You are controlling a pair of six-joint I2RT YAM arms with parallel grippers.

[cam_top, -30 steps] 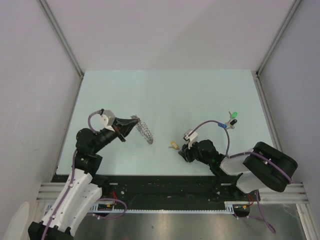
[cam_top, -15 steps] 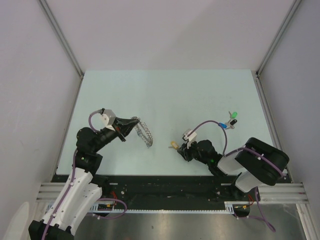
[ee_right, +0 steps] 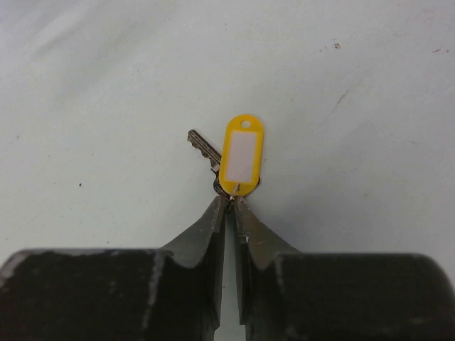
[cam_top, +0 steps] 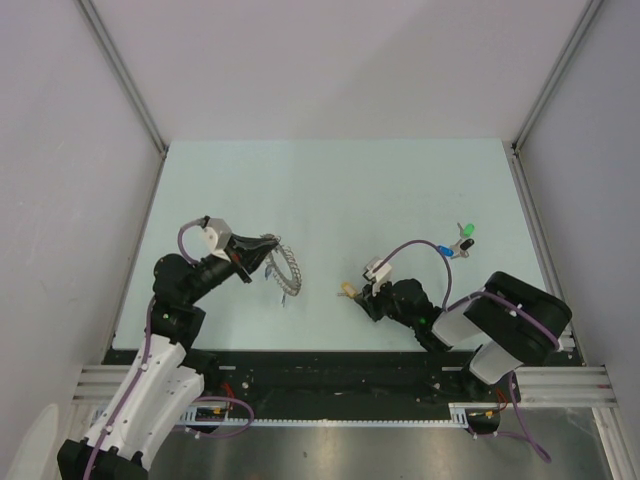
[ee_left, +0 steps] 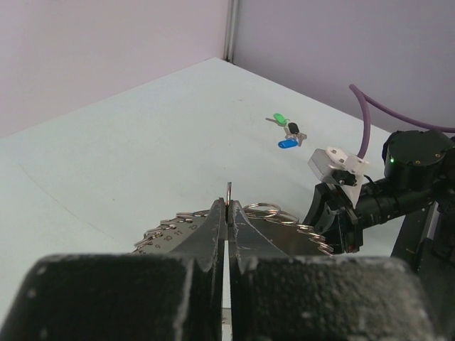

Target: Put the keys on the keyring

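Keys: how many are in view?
5. The yellow key is pinched by the right gripper; the green key, black key and blue key cluster together at the right. Another blue key shows on the keyring; some may be hidden.

No legible text or numbers anywhere; yellow key tag (ee_right: 242,156) blank.

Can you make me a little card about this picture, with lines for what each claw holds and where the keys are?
left claw: shut on the ring
right claw: pinching the yellow key at its tag end
yellow key: lying on the table, apart from the ring
green key, black key, blue key: bunched together at the table's right side, untouched
coloured keys on the ring: a blue one
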